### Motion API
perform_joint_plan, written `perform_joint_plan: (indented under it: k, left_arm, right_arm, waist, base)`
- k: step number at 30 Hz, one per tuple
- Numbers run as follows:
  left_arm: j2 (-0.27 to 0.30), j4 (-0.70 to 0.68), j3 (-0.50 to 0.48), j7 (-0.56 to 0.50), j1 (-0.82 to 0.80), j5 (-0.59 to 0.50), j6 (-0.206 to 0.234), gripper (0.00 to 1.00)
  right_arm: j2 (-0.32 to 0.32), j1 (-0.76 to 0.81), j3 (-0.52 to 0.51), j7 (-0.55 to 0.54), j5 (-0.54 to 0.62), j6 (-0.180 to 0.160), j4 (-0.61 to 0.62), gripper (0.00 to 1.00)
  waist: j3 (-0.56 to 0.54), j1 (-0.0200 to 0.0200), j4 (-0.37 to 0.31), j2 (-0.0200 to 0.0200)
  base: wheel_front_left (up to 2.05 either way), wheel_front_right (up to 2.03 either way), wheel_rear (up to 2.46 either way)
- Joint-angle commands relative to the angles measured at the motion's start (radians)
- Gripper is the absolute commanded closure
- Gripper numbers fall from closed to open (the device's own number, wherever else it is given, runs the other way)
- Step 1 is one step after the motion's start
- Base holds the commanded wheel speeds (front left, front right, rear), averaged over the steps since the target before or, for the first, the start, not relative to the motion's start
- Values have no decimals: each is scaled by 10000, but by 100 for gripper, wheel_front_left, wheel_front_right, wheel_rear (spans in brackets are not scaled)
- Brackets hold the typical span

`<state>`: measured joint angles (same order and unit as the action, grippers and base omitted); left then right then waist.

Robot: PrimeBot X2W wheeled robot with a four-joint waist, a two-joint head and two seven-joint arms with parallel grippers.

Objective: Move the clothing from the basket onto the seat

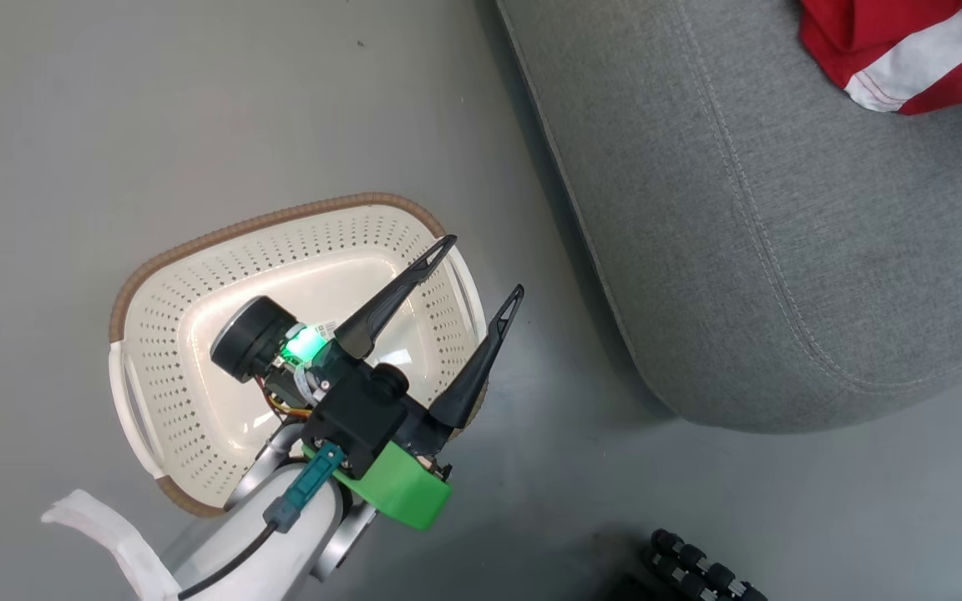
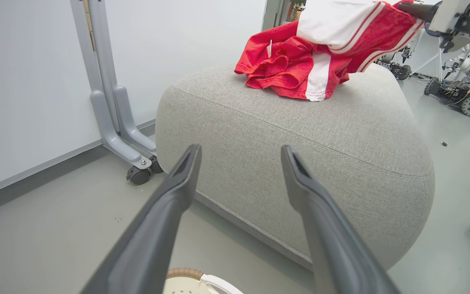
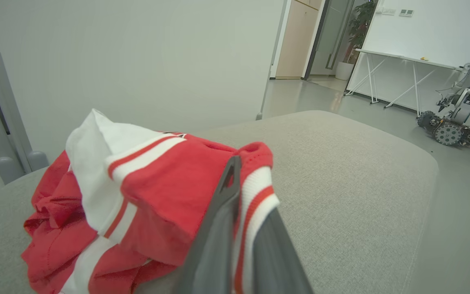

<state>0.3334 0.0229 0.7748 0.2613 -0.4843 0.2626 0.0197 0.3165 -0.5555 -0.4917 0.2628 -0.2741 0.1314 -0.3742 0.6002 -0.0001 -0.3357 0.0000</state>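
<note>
Red, white-striped clothing [image 2: 284, 69] lies crumpled on seat [image 2: 300, 143]

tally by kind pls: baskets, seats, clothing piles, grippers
basket: 1
seat: 1
clothing pile: 1, on the seat; garments in it can't be told apart
grippers: 2 (left gripper open, right gripper shut on the clothing pile)
total: 5
</note>
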Motion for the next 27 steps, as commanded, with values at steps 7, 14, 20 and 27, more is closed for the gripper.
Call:
perform_joint_plan:
  k: [7, 14, 20, 27]
  left_arm:
    - [-493, -82, -653, 40, 918, -33, 118, 0]
    - [-1247, -40, -1588, 31, 1868, -184, 53, 0]
    - [-1835, 111, -2443, 32, 2762, -356, -25, 0]
    - [-2407, 220, -3846, 31, 3812, -315, 25, 0]
  right_arm:
    - [-1139, 1250, -760, 30, 980, -14, 814, 0]
    - [-2072, 2761, -159, 28, 1571, -14, 1158, 0]
    - [-2309, 3566, 1794, 28, 1543, -13, 1317, 0]
    - [-2273, 4344, 4073, 30, 1291, -14, 1658, 0]
  waist:
    - [-1450, 1, 181, 0]
    - [-2559, 1, 673, 0]
    - [-3503, 1, 1145, 0]
    - [-4553, 1, 2023, 0]
  base:
    - [0, 0, 0]
    - [0, 0, 0]
    - [0, 0, 0]
    - [0, 0, 0]
